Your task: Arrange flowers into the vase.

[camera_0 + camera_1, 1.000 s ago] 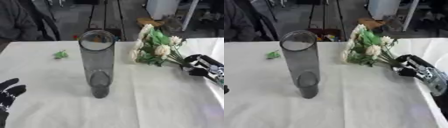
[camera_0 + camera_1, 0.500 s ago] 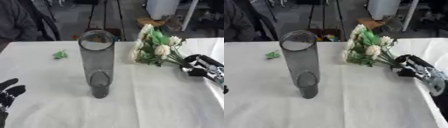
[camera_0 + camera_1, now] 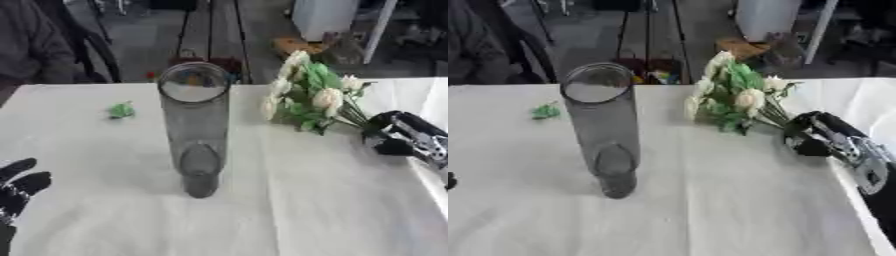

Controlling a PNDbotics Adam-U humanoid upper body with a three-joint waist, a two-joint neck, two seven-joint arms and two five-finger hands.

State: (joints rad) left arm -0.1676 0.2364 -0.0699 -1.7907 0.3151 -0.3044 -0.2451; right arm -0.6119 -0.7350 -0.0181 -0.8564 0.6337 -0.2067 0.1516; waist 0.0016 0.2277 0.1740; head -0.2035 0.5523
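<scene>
At bench point(image 3: 332, 200) right edge, right hand point(image 3: 815, 135) fingers clenched round stems of cream flower bunch point(image 3: 311, 97), blooms lying flat toward tall glass vase point(image 3: 197, 130), upright mid-bench, mouth free for insertion; left hand point(image 3: 17, 187) idle lower left, fingers relaxed; green scrap point(image 3: 121, 110) far left

R hand point(image 3: 811, 135) – on flowers point(image 3: 732, 97), vase point(image 3: 605, 130) upright
</scene>
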